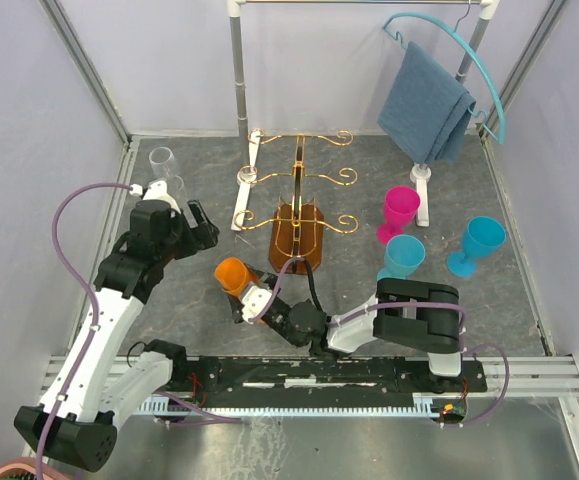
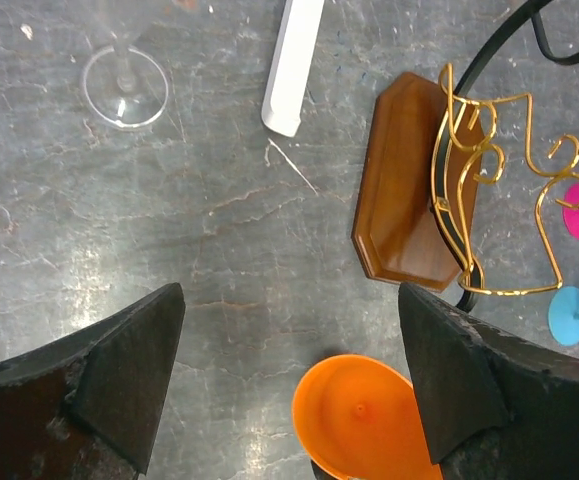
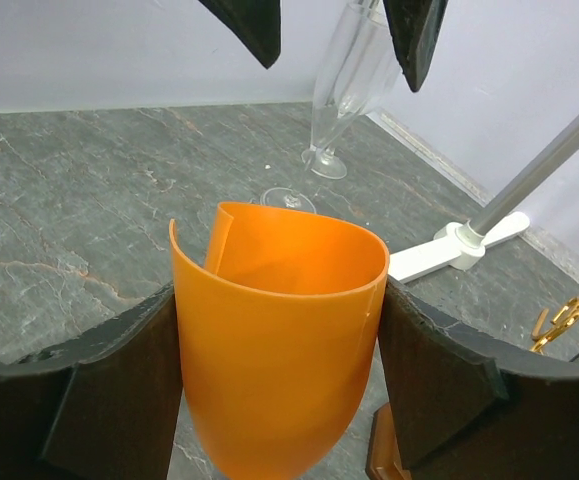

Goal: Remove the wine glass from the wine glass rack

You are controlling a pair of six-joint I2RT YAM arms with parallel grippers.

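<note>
Glassware stands spread out on the bench point(image 1: 189, 300) to either side of the right pincer point(image 1: 250, 301). The wine glass rack point(image 1: 297, 232) stands just beside it on its brown wooden base, with bare gold wire arms curling out in tiers. Past the rack, well apart from the pincer, stand a pink glass point(image 1: 401, 208) and two blue glasses point(image 1: 405, 255) point(image 1: 481, 240). Behind them is a white pole stand point(image 1: 423, 190) carrying a blue towel point(image 1: 427, 105) on a teal hanger point(image 1: 469, 55). On the pincer's other side, out by the wall, stands a clear glass point(image 1: 164, 165).

The wine glass point(image 3: 279, 340) is an orange one. It is off the rack and clamped by the bowl between the right pincer's two pads, which press its sides. Its mouth is up; its stem and foot are hidden. Nothing stands between it and the rack base.

The left pincer point(image 2: 289, 340) hangs over the bench with its fingers point(image 2: 129, 370) wide apart, gripping nothing. From its wrist view the orange bowl lies low between them, the rack base to one side and the clear glass's foot far off on the other. The right wrist view shows those fingers above and beyond the bowl, not touching it.

The right arm lies folded low — its forearm reaches across the near bench from its base. The left arm climbs from its base, elbow bent, with the wrist high and turned down.
</note>
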